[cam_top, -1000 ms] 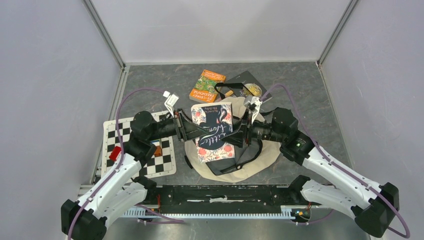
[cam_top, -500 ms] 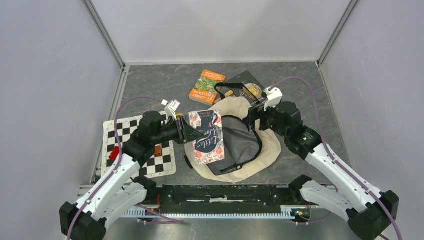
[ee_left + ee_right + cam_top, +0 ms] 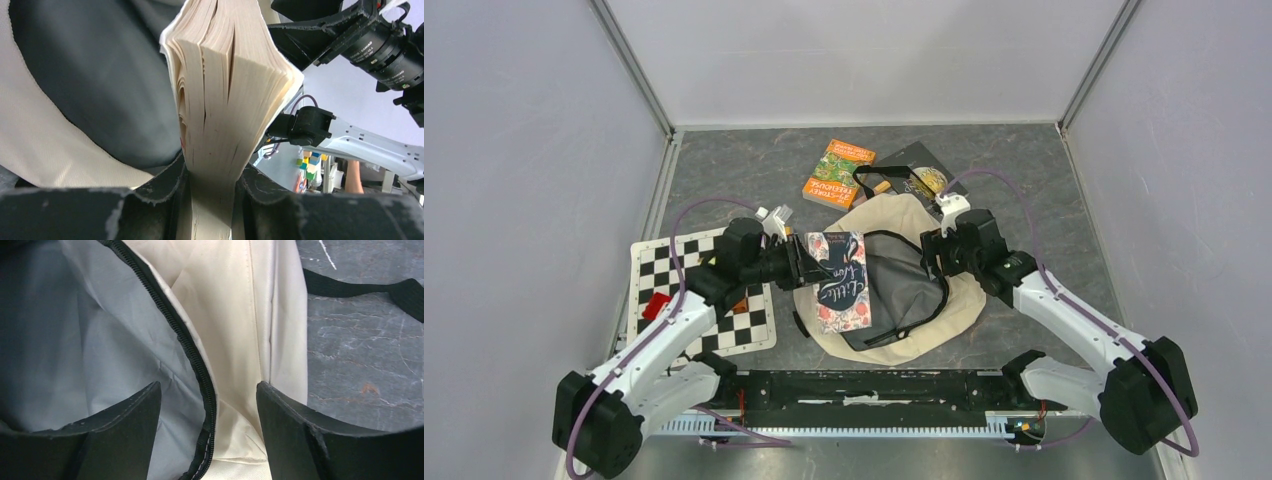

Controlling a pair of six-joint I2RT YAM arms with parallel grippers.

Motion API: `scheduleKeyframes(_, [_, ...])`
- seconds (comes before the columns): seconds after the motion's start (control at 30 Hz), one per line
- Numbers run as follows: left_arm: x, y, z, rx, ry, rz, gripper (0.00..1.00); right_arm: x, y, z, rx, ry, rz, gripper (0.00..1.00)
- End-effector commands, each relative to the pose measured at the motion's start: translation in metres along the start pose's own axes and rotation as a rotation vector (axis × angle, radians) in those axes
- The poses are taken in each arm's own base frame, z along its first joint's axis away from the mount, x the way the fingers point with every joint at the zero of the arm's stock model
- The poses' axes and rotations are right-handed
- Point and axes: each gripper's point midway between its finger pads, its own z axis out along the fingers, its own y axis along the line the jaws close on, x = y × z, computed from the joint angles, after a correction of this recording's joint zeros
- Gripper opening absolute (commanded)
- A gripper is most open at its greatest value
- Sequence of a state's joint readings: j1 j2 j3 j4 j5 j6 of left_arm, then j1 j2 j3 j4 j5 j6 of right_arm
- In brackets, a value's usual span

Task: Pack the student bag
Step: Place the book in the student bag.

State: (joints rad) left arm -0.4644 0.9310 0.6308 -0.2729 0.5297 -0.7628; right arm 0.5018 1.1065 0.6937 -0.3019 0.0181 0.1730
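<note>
— While the left claw (image 3: 802, 262) grips the book (image 3: 839, 282), where's the bag (image 3: 964, 300)?
— Mid-table, mouth gaping under the book; the right claw (image 3: 930, 250) stands spread astride its zipper (image 3: 190, 347).

The largest wording that can be made out is on the floral paperback (image 3: 839, 283), where large white handwritten script runs across the black middle of the cover and appears to begin with "Little"; the rest of the title and the small line near the cover's far edge are too small to read. The orange-and-green book (image 3: 837, 172) carries pale lettering along its orange strip, and the black barrel (image 3: 372, 47) on the right arm bears a line of fine white print, but only the book's "Storey Treehouse" is legible.
</note>
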Motion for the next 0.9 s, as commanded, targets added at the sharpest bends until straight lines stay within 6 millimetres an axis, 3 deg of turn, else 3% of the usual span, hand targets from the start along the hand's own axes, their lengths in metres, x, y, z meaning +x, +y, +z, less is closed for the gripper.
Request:
scheduleKeyframes(0.0, [-0.020,-0.028,0.003,0.108,-0.057,-0.023,0.02,-0.012,0.011,0.002,-0.063,-0.063,-0.021,0.72])
scheduleKeyframes(0.27, [-0.021,-0.018,0.008,0.066,-0.072,-0.092,0.02,-0.013,0.029,0.009,-0.171,-0.076,-0.027,0.53])
scheduleKeyframes(0.53, [-0.024,-0.033,0.002,0.143,-0.104,-0.156,0.02,0.000,0.025,0.023,-0.152,-0.033,-0.029,0.62])
scheduleKeyframes(0.67, [-0.017,-0.024,0.008,0.135,-0.085,-0.197,0.02,0.003,0.035,0.027,-0.205,-0.021,-0.022,0.60])
scheduleKeyframes(0.7, [-0.017,-0.023,0.010,0.141,-0.085,-0.201,0.02,0.001,0.038,0.027,-0.220,-0.030,-0.018,0.56])
scheduleKeyframes(0.87, [-0.003,-0.003,0.020,0.099,-0.048,-0.253,0.02,-0.020,0.035,0.015,-0.199,-0.079,-0.015,0.07])
